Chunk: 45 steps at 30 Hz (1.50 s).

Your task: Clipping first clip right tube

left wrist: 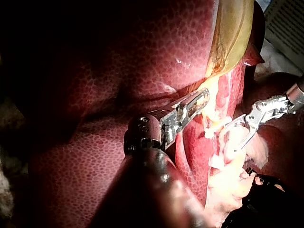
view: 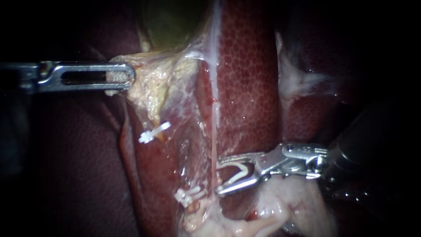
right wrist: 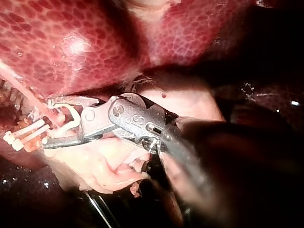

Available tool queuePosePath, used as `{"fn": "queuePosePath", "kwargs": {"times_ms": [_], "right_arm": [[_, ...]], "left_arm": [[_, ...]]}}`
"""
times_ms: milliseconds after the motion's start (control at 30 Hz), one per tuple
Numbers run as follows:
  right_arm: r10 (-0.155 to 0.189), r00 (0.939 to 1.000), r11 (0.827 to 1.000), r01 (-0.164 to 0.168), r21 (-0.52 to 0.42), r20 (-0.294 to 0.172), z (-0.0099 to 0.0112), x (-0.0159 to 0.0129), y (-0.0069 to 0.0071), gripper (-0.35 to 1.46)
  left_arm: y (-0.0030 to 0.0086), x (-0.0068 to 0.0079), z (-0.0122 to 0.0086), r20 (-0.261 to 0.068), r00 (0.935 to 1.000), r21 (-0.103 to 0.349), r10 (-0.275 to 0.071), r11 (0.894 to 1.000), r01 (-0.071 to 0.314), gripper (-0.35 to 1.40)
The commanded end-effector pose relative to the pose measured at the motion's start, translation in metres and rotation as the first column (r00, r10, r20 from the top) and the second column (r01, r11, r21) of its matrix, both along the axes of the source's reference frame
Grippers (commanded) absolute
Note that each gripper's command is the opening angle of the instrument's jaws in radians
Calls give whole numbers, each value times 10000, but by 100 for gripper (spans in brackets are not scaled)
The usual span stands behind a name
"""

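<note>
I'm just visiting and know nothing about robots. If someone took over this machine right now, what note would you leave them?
Left instrument: pincer shut on pale tissue below the gallbladder, holding it out to the side.
Right instrument: pincer carries an open clip, with its mouth at the right tube.
Done: an upper clip and two lower clips sit closed on the tissue left of that tube.
Left: the right tube bears no clip yet. Probably seat it deeper between the jaws, then close.
</note>
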<state>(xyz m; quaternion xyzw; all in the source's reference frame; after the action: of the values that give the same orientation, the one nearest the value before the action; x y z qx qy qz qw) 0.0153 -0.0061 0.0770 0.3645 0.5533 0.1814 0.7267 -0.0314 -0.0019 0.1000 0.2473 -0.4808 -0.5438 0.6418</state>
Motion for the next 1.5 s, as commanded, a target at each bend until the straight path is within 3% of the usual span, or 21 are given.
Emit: {"fn": "queuePosePath", "kwargs": {"times_ms": [33,500,1267,1500], "right_arm": [[3,10000,10000,-3,-19,7,2,3,-2,58],[-326,9989,9994,328,68,-335,-7,28,-22,51],[-471,9977,9988,478,131,-487,-6,24,-20,27],[-530,9972,9984,538,149,-522,-5,21,-19,12]], "left_arm": [[0,0,0,0,10000,1,0,10000,0,-35],[0,0,0,-1,10000,1,0,10000,0,-35],[0,0,0,-1,10000,1,0,10000,0,-35],[0,0,0,-1,10000,1,0,10000,0,-35]]}}
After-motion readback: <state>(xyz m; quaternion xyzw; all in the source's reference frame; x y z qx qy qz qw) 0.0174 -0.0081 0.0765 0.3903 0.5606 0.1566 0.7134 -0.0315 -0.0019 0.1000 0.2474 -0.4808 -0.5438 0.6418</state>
